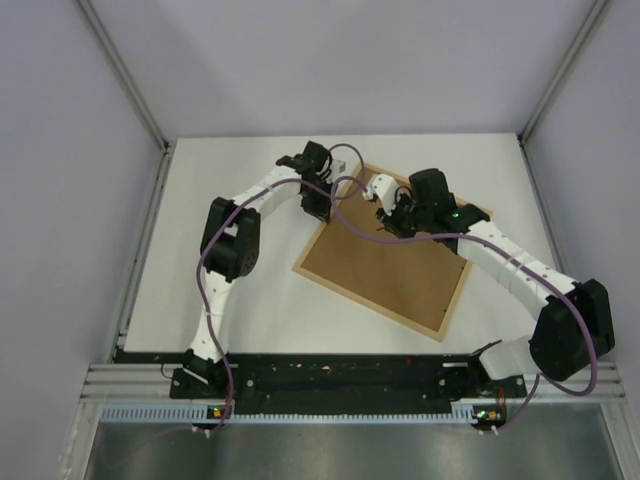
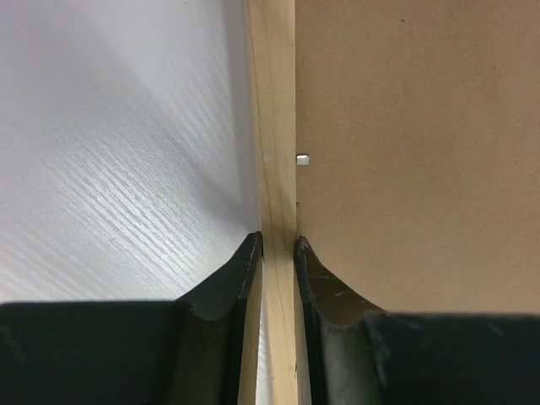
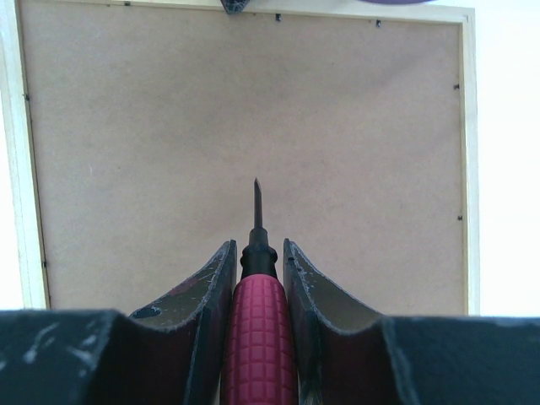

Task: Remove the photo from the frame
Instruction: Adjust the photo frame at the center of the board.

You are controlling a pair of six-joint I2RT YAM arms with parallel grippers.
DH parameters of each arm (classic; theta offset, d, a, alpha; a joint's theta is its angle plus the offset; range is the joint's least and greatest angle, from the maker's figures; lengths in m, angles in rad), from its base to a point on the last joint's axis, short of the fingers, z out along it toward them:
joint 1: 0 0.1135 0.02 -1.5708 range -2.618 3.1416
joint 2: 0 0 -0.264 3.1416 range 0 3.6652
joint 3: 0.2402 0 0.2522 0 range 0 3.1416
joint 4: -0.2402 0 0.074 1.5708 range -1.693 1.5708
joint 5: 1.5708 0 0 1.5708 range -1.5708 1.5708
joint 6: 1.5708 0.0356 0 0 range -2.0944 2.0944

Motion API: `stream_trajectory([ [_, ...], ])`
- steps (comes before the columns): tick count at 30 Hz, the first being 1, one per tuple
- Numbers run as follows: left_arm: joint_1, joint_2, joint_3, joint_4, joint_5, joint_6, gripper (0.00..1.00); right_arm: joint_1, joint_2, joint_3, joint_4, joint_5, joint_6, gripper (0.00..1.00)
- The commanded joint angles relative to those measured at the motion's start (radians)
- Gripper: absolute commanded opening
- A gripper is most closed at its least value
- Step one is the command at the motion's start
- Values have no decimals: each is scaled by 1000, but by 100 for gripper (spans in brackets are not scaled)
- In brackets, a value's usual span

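1. Between the fingers of the left pincer (image 2: 277, 245) stands the thin pale wooden rim of the frame (image 2: 275, 126). The pincer is clenched on it, with one finger against the rim's outer side and the other against its inner side.
2. Just beyond those fingertips, on the pincer's right, a small metal tab (image 2: 303, 159) juts from the rim's inner edge onto the board. The rim runs straight ahead, away from the pincer.
3. Right of this pincer lies the plain brown backing board (image 2: 422, 152), set inside the rim, so the frame lies back-up. Left of the pincer is the white surface (image 2: 126, 169), which the frame rests on.
4. The right pincer (image 3: 258, 245) is clenched on a screwdriver (image 3: 258, 337). Its two fingers press the sides of the dark red, grid-patterned handle.
5. Ahead of those fingertips a dark collar and a thin pointed shaft stick out over the middle of the backing board. The tip is held clear of the board.
6. Farther out from the right pincer, the pale rim borders the board on the left, the far side and the right. Small dark tabs dot its inner edges.
7. From above, the frame lies flat and turned cornerwise on the surface. The left pincer is at its far-left edge and the right pincer is over the board near the far corner. The two are close together but apart.
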Motion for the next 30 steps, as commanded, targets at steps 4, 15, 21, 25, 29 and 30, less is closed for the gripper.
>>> stream_trajectory([
  [4,30,-36,-72,-38,15,-93,0,-6,36,6,125,-80,-42,0],
  [15,106,-234,-371,152,55,-315,0,-129,189,127,229,-178,399,0],
  [21,152,-303,-489,256,99,-440,0,-290,390,260,229,-414,855,0],
  [25,181,-314,-548,339,168,-518,0,-322,487,234,321,-515,1110,0],
  [29,192,-315,-581,384,174,-578,0,-322,518,153,496,-575,1332,0],
  [30,195,-323,-601,414,179,-598,0,-324,522,142,528,-575,1380,0],
])
